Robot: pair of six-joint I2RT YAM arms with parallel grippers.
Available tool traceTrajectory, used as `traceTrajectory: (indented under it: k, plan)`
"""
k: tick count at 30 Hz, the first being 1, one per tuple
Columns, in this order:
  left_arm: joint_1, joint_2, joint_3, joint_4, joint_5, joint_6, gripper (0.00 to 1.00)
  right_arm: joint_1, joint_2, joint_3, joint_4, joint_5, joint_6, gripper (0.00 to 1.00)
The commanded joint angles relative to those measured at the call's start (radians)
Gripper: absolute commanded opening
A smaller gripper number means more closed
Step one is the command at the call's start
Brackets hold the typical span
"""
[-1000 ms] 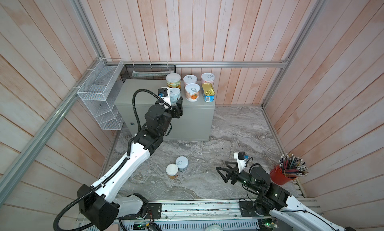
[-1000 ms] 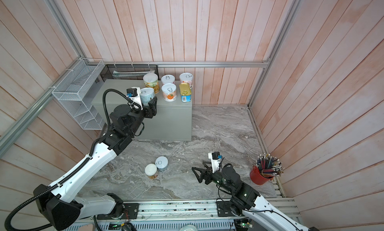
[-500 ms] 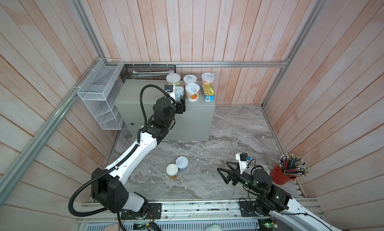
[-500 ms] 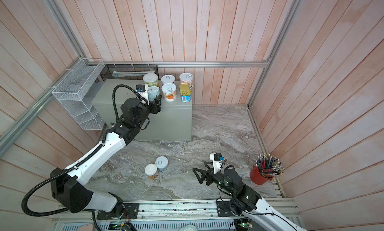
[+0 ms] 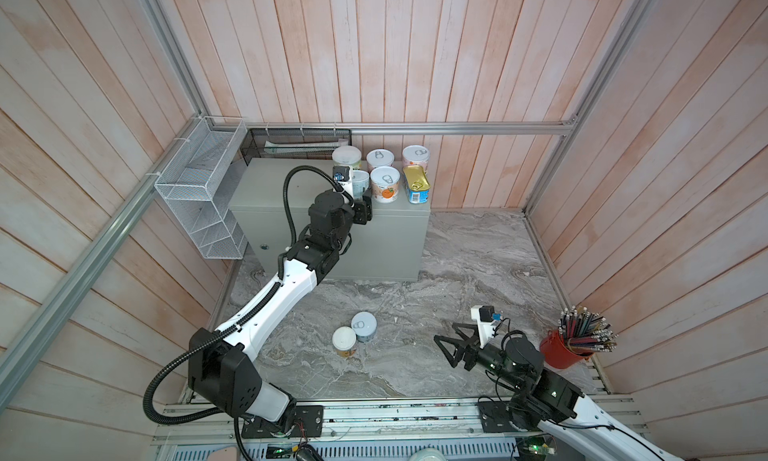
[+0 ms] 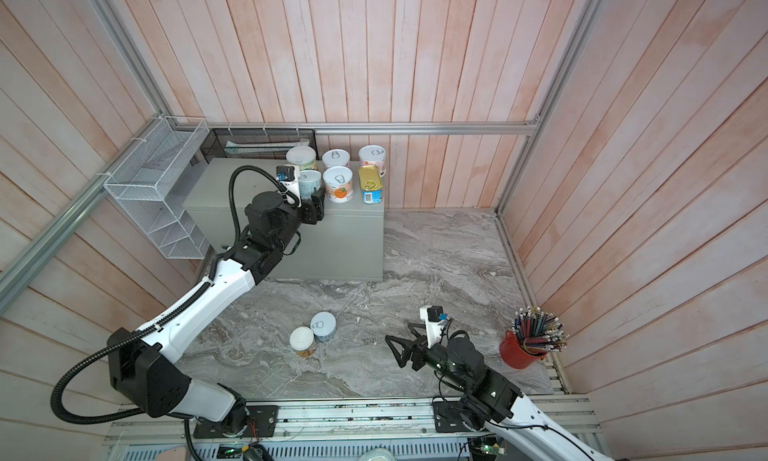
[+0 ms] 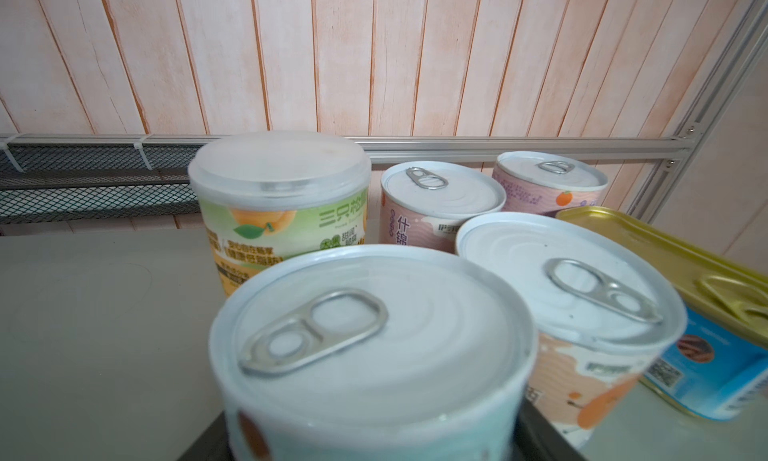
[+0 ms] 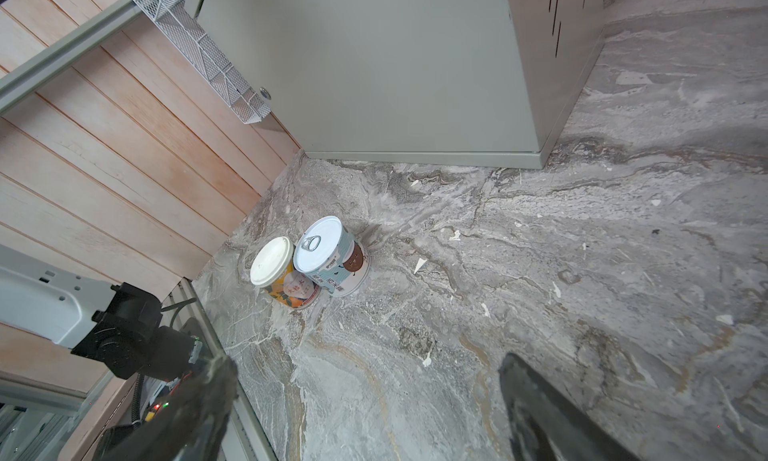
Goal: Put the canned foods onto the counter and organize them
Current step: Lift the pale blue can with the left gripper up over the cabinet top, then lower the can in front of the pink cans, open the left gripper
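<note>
1. Claw on my left arm [image 5: 358,197] is closed around the pale blue can [image 7: 374,355]. I hold it by its sides, low down, so it stands straight with its ring-pull lid facing up.
2. The can is at the front row on the grey worktop [image 5: 270,189], just beside the orange-picture can [image 5: 385,184]. I cannot tell if its bottom touches the worktop.
3. I think I hold it there because it is the next free spot in that row. On its other side the worktop is bare.
4. Past the orange-picture can stands the gold-topped blue tin [image 5: 416,183]. Behind them are the green can with the plastic lid [image 5: 346,157], the middle pink can [image 5: 379,160] and the end pink can [image 5: 415,156]. They sit close together near the wall, so the rows look neat and room is left over.
5. My right claw [image 5: 448,341] is wide open and holds nothing. It hangs low over the marble floor [image 5: 457,272] and points toward two cans that are not up on the worktop yet.
6. Those are the blue floor can [image 5: 364,326] and the flat-lid orange can [image 5: 344,341]. They touch each other, well apart from the worktop. I guess the jaws stand wide so one can fits between them.
7. The red cup of pencils [image 5: 561,349] is near my right arm. It is no can, so it can stay.
</note>
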Motion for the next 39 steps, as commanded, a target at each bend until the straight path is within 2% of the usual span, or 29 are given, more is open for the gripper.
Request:
traceTrajectory:
  k: [1, 15, 21, 26, 29, 39]
  plan:
    - [0.005, 0.005, 0.061, 0.068, -0.007, 0.022, 0.62, 0.004, -0.012, -0.014, -0.008, 0.028, -0.01, 0.98]
    - [0.025, 0.072, 0.084, 0.05, -0.021, 0.04, 0.62, 0.005, -0.012, -0.042, 0.012, 0.04, 0.001, 0.98]
    - [0.04, 0.089, 0.082, 0.056, -0.006, 0.018, 0.67, 0.004, -0.012, -0.038, 0.001, 0.049, -0.006, 0.98]
    - [0.046, 0.106, 0.087, 0.042, 0.021, 0.016, 0.78, 0.002, -0.012, -0.039, 0.0, 0.049, 0.0, 0.98]
    - [0.046, 0.106, 0.08, 0.032, 0.031, 0.015, 1.0, 0.002, -0.012, -0.04, 0.0, 0.05, 0.004, 0.98]
    - [0.04, -0.013, -0.053, 0.103, 0.008, -0.047, 1.0, 0.002, -0.01, -0.038, 0.009, 0.038, 0.009, 0.98]
